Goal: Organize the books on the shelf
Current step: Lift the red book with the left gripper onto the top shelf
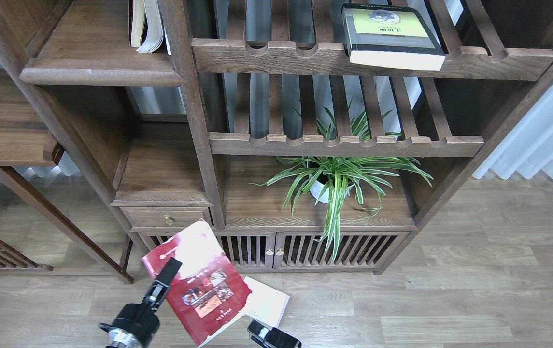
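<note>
The red book [204,290], with small photos on its cover, is held tilted above the floor in front of the cabinet doors. My left gripper [166,274] is shut on its left edge, one finger lying over the cover. A white page [267,303] shows under the book's right side. My right gripper [270,337] is at the bottom edge, just below that page; its fingers cannot be told apart. The thick yellow-green-and-grey book [388,36] lies flat on the upper slatted rack. The shelf [97,72] is at the top left, with an upright book [145,24] at its right end.
A potted spider plant [336,181] stands on the lower board under the second slatted rack [344,144]. A small drawer [167,217] and slatted cabinet doors [276,251] are below. A side table [6,125] is at the left. A white curtain [542,140] hangs at the right.
</note>
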### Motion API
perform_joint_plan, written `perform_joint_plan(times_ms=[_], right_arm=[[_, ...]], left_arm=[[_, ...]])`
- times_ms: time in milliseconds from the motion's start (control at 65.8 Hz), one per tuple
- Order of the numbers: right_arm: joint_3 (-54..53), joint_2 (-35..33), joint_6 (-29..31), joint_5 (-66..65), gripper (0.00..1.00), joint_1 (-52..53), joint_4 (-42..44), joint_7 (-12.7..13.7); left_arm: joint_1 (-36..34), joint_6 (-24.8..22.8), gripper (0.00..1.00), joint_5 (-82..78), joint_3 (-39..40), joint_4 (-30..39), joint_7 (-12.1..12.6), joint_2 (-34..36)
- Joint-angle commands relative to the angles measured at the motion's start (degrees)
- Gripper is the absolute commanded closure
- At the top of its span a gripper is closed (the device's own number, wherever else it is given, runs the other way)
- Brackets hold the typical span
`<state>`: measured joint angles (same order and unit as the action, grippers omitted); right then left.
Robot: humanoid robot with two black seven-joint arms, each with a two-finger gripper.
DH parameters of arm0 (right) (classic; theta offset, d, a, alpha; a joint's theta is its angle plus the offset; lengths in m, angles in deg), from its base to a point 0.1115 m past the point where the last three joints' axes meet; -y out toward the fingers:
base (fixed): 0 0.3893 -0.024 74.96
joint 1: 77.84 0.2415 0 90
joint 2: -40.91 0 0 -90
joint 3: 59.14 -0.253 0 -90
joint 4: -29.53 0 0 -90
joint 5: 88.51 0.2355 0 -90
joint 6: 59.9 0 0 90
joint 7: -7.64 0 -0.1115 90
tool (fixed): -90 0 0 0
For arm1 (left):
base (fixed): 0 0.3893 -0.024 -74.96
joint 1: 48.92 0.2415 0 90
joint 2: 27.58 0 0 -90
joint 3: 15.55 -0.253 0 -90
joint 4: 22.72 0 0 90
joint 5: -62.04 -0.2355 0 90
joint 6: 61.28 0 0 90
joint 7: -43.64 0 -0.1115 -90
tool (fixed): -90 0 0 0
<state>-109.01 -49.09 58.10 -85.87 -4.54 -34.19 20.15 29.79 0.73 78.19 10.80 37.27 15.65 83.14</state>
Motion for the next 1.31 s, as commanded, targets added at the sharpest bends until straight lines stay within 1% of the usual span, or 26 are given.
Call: perform_joint_plan(times_ms=[0,46,61,91,122,152,289,410,562,653,744,805,896,942,957,1003,1018,1048,1078,1094,1124,1139,1170,1185,1215,1291], right_arm=[[-2.8,0.0,0.0,0.0,0.01,0.0,-0.2,0.1],[-3.8,0.0,0.0,-0.1,0.01,0.0,-0.3,0.1],[-4.4,0.0,0.0,-0.1,0.01,0.0,-0.3,0.1],[-4.6,0.0,0.0,-0.1,0.01,0.1,-0.4,0.1],[-4.9,0.0,0.0,-0.1,0.01,0.2,-0.5,0.1],[-4.9,0.0,0.0,-0.1,0.01,0.2,-0.5,0.1],[-4.8,0.0,0.0,0.0,0.01,0.2,-0.4,0.1],[-4.5,0.0,0.0,-0.1,0.01,0.2,-0.4,0.1],[-4.7,0.0,0.0,-0.1,0.01,0.2,0.0,0.0],[-4.6,0.0,0.0,-0.2,0.01,0.2,0.2,0.1],[-4.5,0.0,0.0,-0.2,0.01,0.3,0.2,0.1],[-4.5,0.0,0.0,-0.2,0.01,0.3,0.4,0.1],[-4.5,0.0,0.0,-0.2,0.01,0.3,0.4,0.1],[-4.5,0.0,0.0,-0.2,0.01,0.3,0.4,0.1],[-4.5,0.0,0.0,-0.2,0.01,0.3,0.4,0.1],[-4.5,0.0,0.0,-0.2,0.01,0.3,0.4,0.1],[-4.5,0.0,0.0,-0.2,0.01,0.3,0.4,0.1],[-4.5,0.0,0.0,-0.2,0.01,0.3,0.4,0.1],[-4.5,0.0,0.0,-0.2,0.01,0.3,0.4,0.1],[-4.5,0.0,0.0,-0.2,0.01,0.3,0.4,0.1],[-4.5,0.0,0.0,-0.2,0.01,0.3,0.4,0.1],[-4.5,0.0,0.0,-0.2,0.01,0.3,0.4,0.1],[-4.5,0.0,0.0,-0.2,0.01,0.3,0.4,0.1],[-4.5,0.0,0.0,-0.2,0.01,0.3,0.4,0.1],[-4.5,0.0,0.0,-0.2,0.01,0.3,0.4,0.0],[-4.5,0.0,0.0,-0.1,0.01,0.3,0.4,0.0]], left_arm=[[-1.9,0.0,0.95,-0.5,1.0,8.6,0.0,8.4],[-3.5,0.0,0.95,-1.0,1.0,11.4,0.0,11.6],[-4.7,0.0,0.95,-1.3,1.2,12.7,0.0,13.8],[-5.4,0.0,0.95,-1.4,1.4,13.3,0.0,15.0],[-7.9,0.0,0.95,-1.6,2.1,14.3,0.0,18.7],[-9.2,0.0,0.95,-1.7,2.5,14.4,0.0,20.2],[-14.2,0.0,0.94,-2.0,3.1,15.3,0.0,24.3],[-18.0,0.0,0.94,-2.0,4.5,18.1,0.0,28.9],[-21.4,0.0,0.94,-1.9,9.5,19.1,0.0,35.4],[-23.9,0.0,0.94,-1.7,10.3,19.0,0.0,38.0],[-26.7,0.0,0.94,-1.7,10.3,18.3,0.0,38.6],[-29.5,0.0,0.93,-2.1,10.6,15.3,0.0,38.6],[-31.9,0.0,0.93,-2.5,10.4,12.9,0.0,37.7],[-33.4,0.0,0.93,-2.6,10.1,12.0,1.6,36.9],[-34.0,0.0,0.93,-2.5,10.1,11.6,2.7,36.3],[-34.8,0.0,0.93,-2.5,10.4,11.2,4.6,35.4],[-35.2,0.0,0.93,-2.6,10.7,11.0,5.9,35.1],[-35.6,0.0,0.93,-2.6,11.1,10.9,7.1,34.6],[-36.0,0.0,0.93,-2.6,11.4,10.8,8.8,34.1],[-36.4,0.0,0.93,-2.7,11.5,10.6,10.3,33.7],[-36.8,0.0,0.93,-2.9,11.8,10.4,11.8,33.2],[-37.3,0.0,0.93,-3.1,12.1,10.1,13.2,32.6],[-37.9,0.0,0.93,-3.4,12.3,9.9,14.2,32.2],[-38.6,0.0,0.93,-3.8,12.5,9.5,15.1,31.9],[-39.7,0.0,0.93,-4.3,12.6,8.8,15.8,31.8],[-42.2,0.0,0.93,-5.0,12.6,6.7,15.9,31.7]])
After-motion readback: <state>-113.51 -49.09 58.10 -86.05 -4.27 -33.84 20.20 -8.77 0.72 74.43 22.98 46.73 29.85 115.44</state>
